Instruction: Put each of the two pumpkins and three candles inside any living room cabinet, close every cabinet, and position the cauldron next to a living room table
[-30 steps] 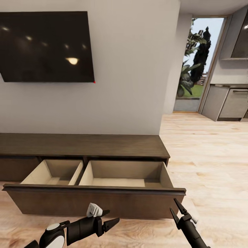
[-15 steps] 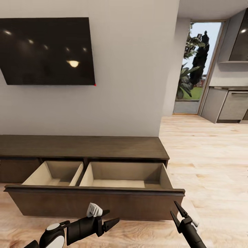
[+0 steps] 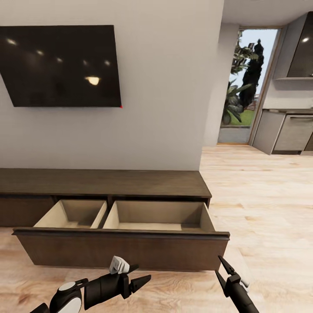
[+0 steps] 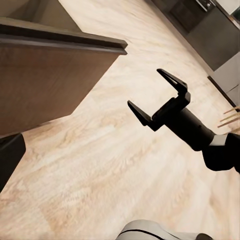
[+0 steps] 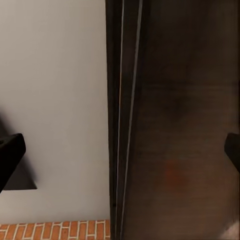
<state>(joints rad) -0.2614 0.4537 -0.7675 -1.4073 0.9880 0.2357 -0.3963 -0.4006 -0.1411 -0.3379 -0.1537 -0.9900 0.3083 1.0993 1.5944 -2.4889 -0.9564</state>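
Cabinet: set against the wall, drawer pulled out (both compartments bare).
Left gripper: jaws spread, nothing held.
Right gripper: jaws parted, nothing held.

pulled-out drawer fronts cabinet, 2 bare compartments open above

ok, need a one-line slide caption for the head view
Both grippers, left and right, hang open and empty before the cabinet, whose pulled-out drawer shows two empty tan compartments, under a wall-mounted TV.
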